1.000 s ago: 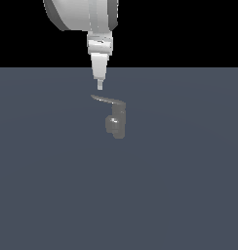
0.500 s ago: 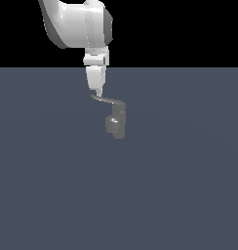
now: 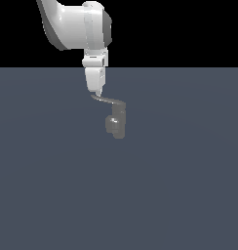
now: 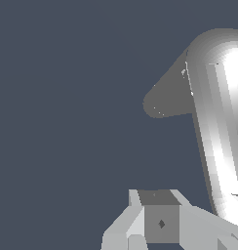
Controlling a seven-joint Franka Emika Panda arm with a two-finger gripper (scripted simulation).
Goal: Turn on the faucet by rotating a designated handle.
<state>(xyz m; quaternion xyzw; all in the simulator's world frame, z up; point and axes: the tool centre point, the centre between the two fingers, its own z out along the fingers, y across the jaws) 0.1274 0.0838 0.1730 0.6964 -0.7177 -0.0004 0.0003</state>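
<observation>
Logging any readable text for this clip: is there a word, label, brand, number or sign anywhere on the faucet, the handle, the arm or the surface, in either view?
None: no words, numbers, labels or signs appear in either view.
The faucet, its handle, the claw and the dark surface are all plain, unmarked renders.
The small dark diamond on the claw's body in the wrist view is a shape, not a character.

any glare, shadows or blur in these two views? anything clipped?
Exterior view: flat even render, sharp, no cast shadows under the faucet or claw; the arm is cut off at the frame's top. Wrist view: strong white glare streak along the handle, which runs out of frame; claw clipped at the frame edge; no blur.
</observation>
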